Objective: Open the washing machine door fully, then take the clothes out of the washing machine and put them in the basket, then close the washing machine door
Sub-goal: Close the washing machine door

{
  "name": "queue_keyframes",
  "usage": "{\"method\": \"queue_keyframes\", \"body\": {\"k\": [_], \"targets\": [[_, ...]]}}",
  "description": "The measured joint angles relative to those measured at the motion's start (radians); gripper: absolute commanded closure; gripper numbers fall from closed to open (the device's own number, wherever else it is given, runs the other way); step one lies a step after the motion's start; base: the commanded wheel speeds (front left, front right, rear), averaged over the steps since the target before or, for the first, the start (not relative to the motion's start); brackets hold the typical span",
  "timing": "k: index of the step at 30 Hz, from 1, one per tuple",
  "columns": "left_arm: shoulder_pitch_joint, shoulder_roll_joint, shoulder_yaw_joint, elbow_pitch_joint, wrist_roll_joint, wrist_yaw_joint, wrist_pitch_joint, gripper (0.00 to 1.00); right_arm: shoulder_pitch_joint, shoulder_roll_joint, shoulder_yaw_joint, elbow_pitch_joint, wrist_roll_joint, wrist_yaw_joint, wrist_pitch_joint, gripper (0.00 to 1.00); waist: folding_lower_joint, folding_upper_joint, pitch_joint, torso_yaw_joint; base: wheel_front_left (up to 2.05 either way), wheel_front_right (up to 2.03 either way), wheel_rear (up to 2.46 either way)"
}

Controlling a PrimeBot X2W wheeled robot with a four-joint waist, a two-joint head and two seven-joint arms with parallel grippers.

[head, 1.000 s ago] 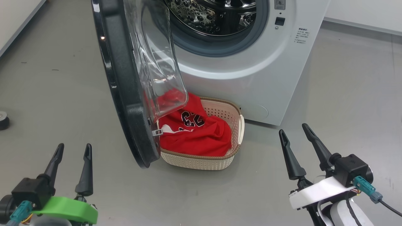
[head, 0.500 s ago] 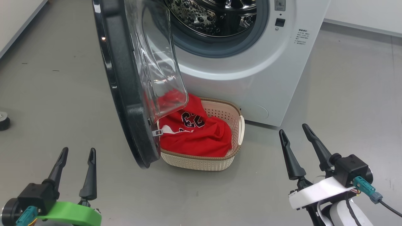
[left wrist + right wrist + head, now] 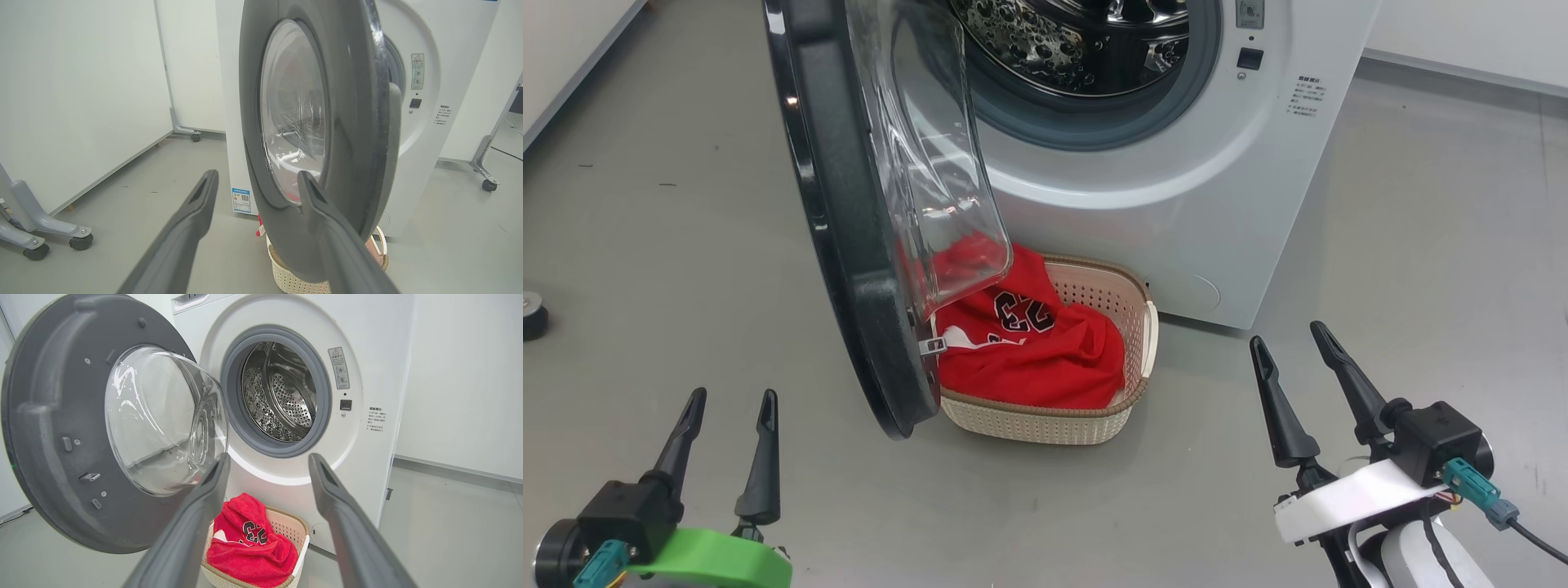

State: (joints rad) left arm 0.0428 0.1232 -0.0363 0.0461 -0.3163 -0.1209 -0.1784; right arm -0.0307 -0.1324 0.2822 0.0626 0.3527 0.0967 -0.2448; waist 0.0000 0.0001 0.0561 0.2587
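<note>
The white washing machine (image 3: 1176, 188) stands with its door (image 3: 849, 229) swung open; the black rim and glass bowl (image 3: 163, 420) face the basket. Its steel drum (image 3: 282, 400) looks bare inside. The red clothes (image 3: 1029, 343), a jersey with dark numbers on top, lie piled in the cream basket (image 3: 1045, 420) on the floor below the opening. My left gripper (image 3: 731, 404) is open at the lower left, outside the door, holding nothing. Off to the lower right, clear of the basket, my right gripper (image 3: 1286, 339) is open too.
Grey floor (image 3: 1421, 245) spreads all around. A dark round object (image 3: 531, 314) sits at the far left edge. White wall panels and wheeled stand feet (image 3: 49, 241) show in the left wrist view. Another caster leg (image 3: 488, 179) stands right of the machine.
My left gripper has dropped lower and shifted slightly right in the head view. The right gripper, door, basket and clothes have stayed put.
</note>
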Motion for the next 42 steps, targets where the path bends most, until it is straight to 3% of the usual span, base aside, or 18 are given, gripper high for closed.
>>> {"method": "queue_keyframes", "body": {"k": [6, 7, 8, 15, 22, 29, 36, 42], "targets": [[0.000, 0.000, -0.001, 0.007, 0.000, 0.000, 0.000, 0.02, 0.000, 0.000, -0.002, 0.000, 0.000, 0.000, -0.002, 0.00, 0.0000, 0.0000, -0.002, 0.000, 0.00, 0.00, 0.00], [0.000, -0.001, -0.003, 0.010, 0.000, 0.000, 0.000, 0.40, 0.000, 0.001, -0.002, 0.000, 0.000, 0.000, -0.002, 0.00, 0.0000, 0.0000, -0.002, 0.001, 0.00, 0.00, 0.00], [0.000, -0.001, -0.004, 0.012, 0.000, 0.000, 0.000, 1.00, 0.000, 0.001, -0.002, 0.000, 0.000, 0.000, -0.003, 0.00, 0.0000, 0.0000, -0.003, 0.001, 0.00, 0.00, 0.00], [0.000, -0.014, -0.008, 0.022, -0.039, 0.000, 0.004, 1.00, 0.000, 0.003, -0.002, 0.000, 0.000, 0.000, -0.003, 0.00, 0.0000, 0.0000, -0.001, 0.000, 0.00, 0.00, 0.00], [-0.034, -0.067, 0.029, 0.013, -0.247, 0.000, 0.069, 1.00, 0.001, 0.003, -0.004, 0.000, -0.001, 0.000, -0.003, 0.00, 0.0000, 0.0000, 0.000, 0.001, 0.00, 0.00, 0.00], [-0.119, -0.091, 0.120, 0.010, -0.546, 0.006, 0.163, 1.00, 0.001, 0.003, -0.003, 0.000, -0.001, 0.000, -0.003, 0.00, 0.0000, 0.0000, -0.001, 0.000, 0.00, 0.00, 0.00], [-0.172, -0.096, 0.193, 0.047, -0.903, 0.106, 0.296, 1.00, 0.001, 0.006, 0.004, 0.001, -0.001, 0.000, -0.003, 0.00, 0.0000, 0.0000, -0.001, -0.010, 0.00, 0.00, 0.00], [-0.225, -0.096, 0.150, 0.084, -1.217, 0.204, 0.392, 1.00, 0.001, 0.005, 0.003, 0.001, -0.002, 0.000, -0.003, 0.00, 0.0000, 0.0000, 0.001, -0.019, 0.00, 0.00, 0.00]]}}
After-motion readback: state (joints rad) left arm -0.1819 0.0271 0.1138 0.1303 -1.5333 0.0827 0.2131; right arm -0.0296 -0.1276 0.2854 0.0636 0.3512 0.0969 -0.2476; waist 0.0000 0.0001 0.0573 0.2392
